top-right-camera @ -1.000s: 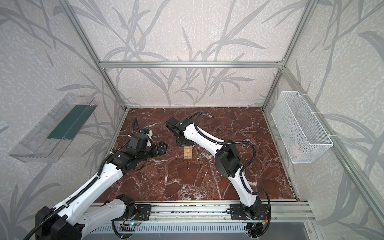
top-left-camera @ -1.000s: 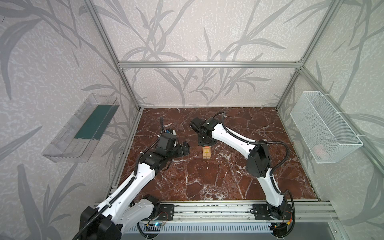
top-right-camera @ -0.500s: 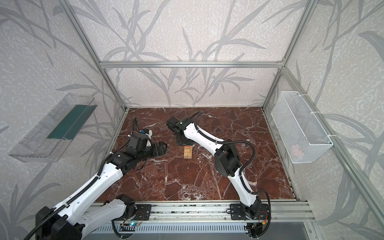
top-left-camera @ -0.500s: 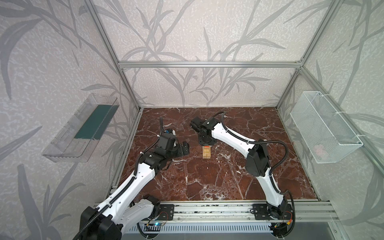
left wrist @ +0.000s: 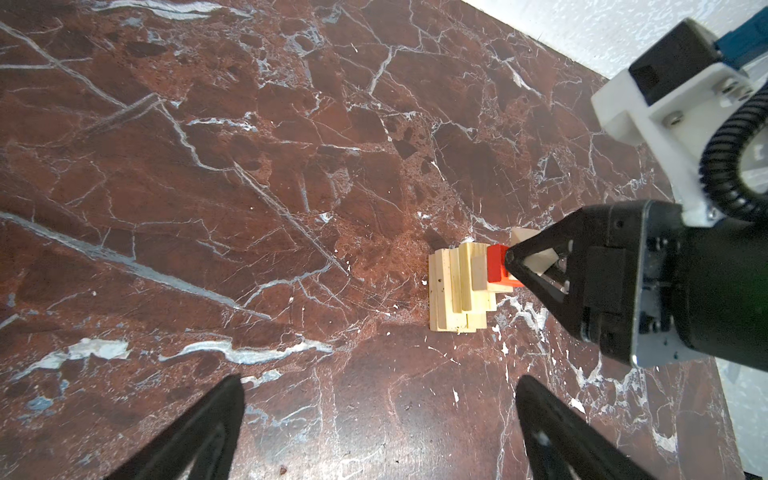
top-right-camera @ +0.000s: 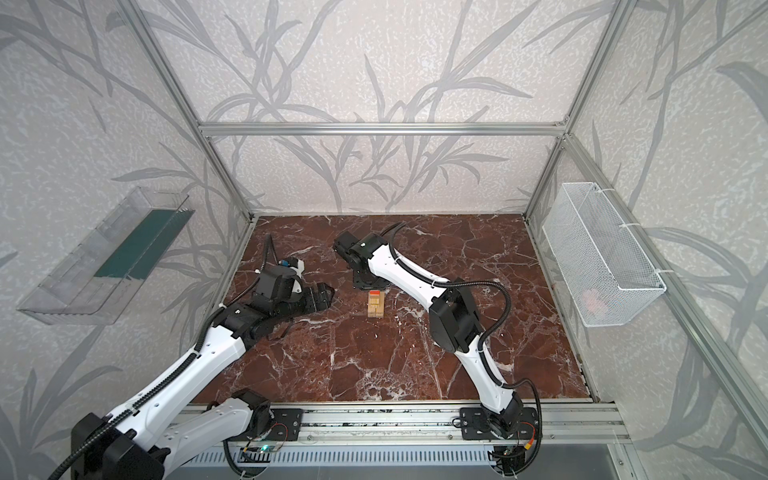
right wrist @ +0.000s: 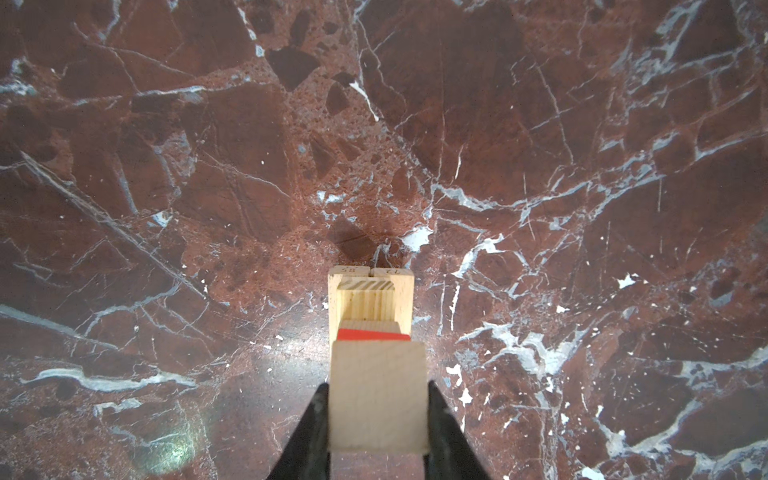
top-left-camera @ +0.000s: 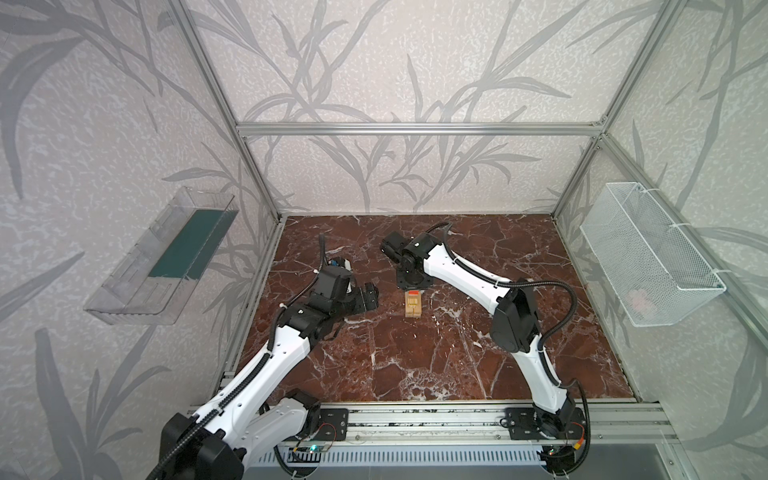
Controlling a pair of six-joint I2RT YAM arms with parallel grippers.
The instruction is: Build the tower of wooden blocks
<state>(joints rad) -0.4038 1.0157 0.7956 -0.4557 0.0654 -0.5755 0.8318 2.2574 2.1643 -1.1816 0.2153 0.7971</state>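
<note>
The tower point(top-left-camera: 413, 305) point(top-right-camera: 375, 305) stands mid-floor as a narrow stack of pale wood blocks with a red cube point(left wrist: 496, 264) point(right wrist: 372, 333) near its top. My right gripper point(right wrist: 377, 388) point(top-left-camera: 412, 286) hangs directly over the tower, pointing down. It is shut on a pale wooden cube point(right wrist: 379, 415), held just above and behind the red cube. The right wrist view shows that cube point(left wrist: 540, 264) between the black fingers point(left wrist: 540, 291). My left gripper point(top-left-camera: 371, 296) point(left wrist: 378, 415) waits open and empty, left of the tower, a short way off.
The floor is red-brown marble point(top-left-camera: 457, 353). A clear plastic bin point(top-left-camera: 166, 257) hangs on the left wall. A white wire basket point(top-left-camera: 648, 257) hangs on the right wall. An aluminium rail point(top-left-camera: 415, 419) carrying both arm bases runs along the front edge.
</note>
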